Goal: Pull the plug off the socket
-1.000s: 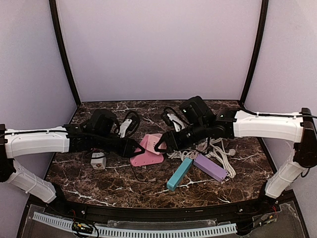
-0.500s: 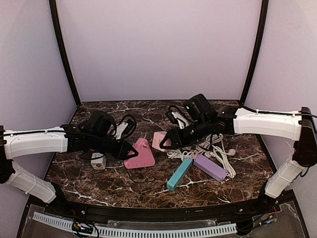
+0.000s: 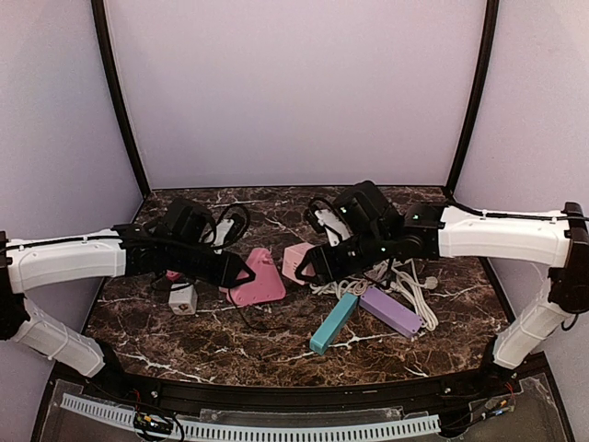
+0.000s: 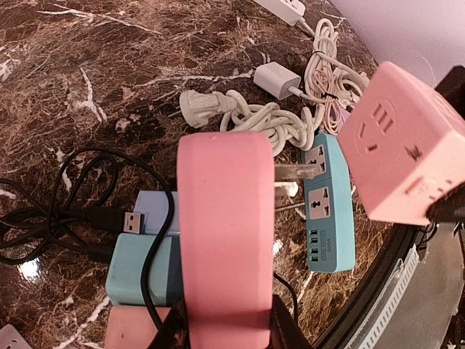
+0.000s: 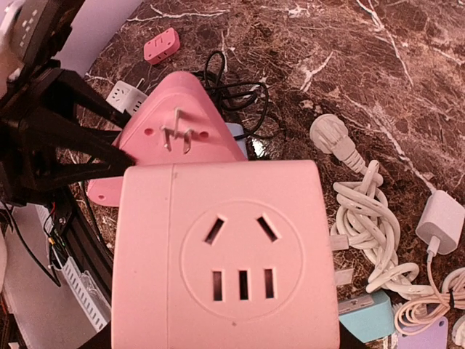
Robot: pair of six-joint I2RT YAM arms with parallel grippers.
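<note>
The pink triangular plug (image 3: 255,281) is held by my left gripper (image 3: 232,270), which is shut on its flat sides. In the left wrist view the plug (image 4: 225,240) fills the centre and its metal prongs (image 4: 294,172) stick out bare to the right. The pink cube socket (image 3: 296,261) sits in my right gripper (image 3: 315,267), shut on it. A small gap separates plug and socket above the table. The right wrist view has the socket face (image 5: 225,254) with empty slots, and the plug (image 5: 185,123) beyond it with its prongs free.
A teal power strip (image 3: 333,322) and a purple one (image 3: 390,311) lie in front of the right gripper. White cables and chargers (image 3: 405,281) are piled to the right. A white cube adapter (image 3: 183,297) and black cables (image 3: 235,226) lie by the left arm.
A second ago plug and socket were together at the table's centre. The left gripper has drawn the plug to the left, and the prongs are now out of the socket.
</note>
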